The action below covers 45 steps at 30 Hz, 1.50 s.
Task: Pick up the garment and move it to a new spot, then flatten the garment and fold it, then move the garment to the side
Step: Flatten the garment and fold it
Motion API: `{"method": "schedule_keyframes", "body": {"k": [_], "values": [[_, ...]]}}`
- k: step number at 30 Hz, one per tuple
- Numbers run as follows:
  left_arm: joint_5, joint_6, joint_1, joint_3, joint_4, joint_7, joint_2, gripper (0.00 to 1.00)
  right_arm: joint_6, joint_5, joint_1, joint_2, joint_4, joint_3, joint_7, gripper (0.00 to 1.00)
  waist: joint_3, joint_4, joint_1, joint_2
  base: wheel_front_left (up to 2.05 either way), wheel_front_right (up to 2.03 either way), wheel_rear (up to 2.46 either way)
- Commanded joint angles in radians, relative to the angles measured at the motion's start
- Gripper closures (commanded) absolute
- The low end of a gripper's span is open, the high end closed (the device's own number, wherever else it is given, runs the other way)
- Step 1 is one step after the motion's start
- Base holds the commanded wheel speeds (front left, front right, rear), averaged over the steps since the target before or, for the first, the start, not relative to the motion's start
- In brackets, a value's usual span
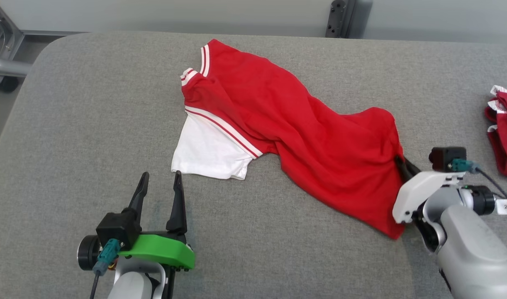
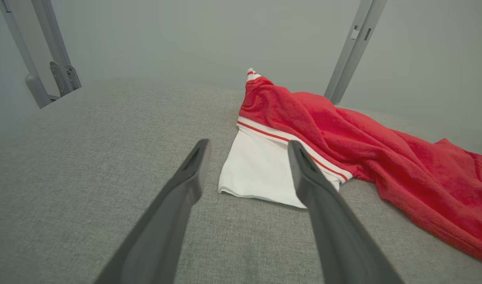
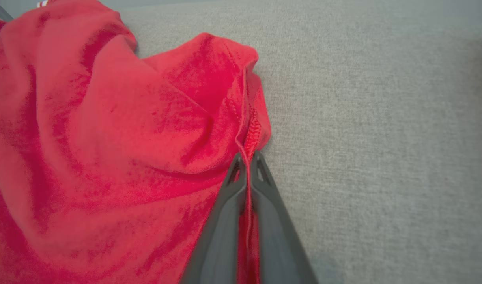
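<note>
Where the right end effector (image 3: pixel 247 157) pinches it, the garment (image 1: pixel 303 137) (red) bunches.

Even, soft light — faint shadows, wrist views bowed at edges.

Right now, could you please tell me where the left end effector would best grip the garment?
Probably the near hem of the white section, approached from the robot's side: it lies flat, directly ahead of the open left end effector.

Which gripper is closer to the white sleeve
Left. The left gripper hovers open just short of the white sleeve; the right gripper pinches the garment at its far hem.
</note>
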Motion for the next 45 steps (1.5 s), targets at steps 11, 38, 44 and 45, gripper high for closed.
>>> {"method": "schedule_keyframes", "body": {"k": [11, 38, 44, 45], "values": [[-0.007, -0.014, -0.036, -0.024, -0.005, 0.0, -0.004, 0.0, -0.001, 0.042, -0.239, -0.097, 0.142, -0.058, 0.029, 1.0, 0.054, 0.04, 0.0, 0.0, 0.0, 0.0, 0.0], [0.007, -0.022, -0.036, -0.037, -0.029, 0.0, -0.004, 0.0, -0.001, 0.011, -0.387, -0.11, 0.242, 0.071, -0.206, 0.0, 0.026, -0.042, 0.0, 0.0, 0.0, 0.0, 0.0], [0.022, -0.027, 0.001, -0.024, -0.051, 0.0, -0.004, 0.0, -0.001, 0.049, -0.191, -0.131, -0.056, 0.045, -0.21, 0.0, -0.017, -0.082, 0.0, 0.0, 0.0, 0.0, 0.0], [0.023, -0.029, 0.008, -0.022, -0.054, 0.0, -0.004, 0.0, -0.001, 0.045, -0.15, -0.129, -0.107, 0.031, -0.21, 0.0, -0.024, -0.087, 0.0, 0.0, 0.0, 0.0, 0.0]]}}
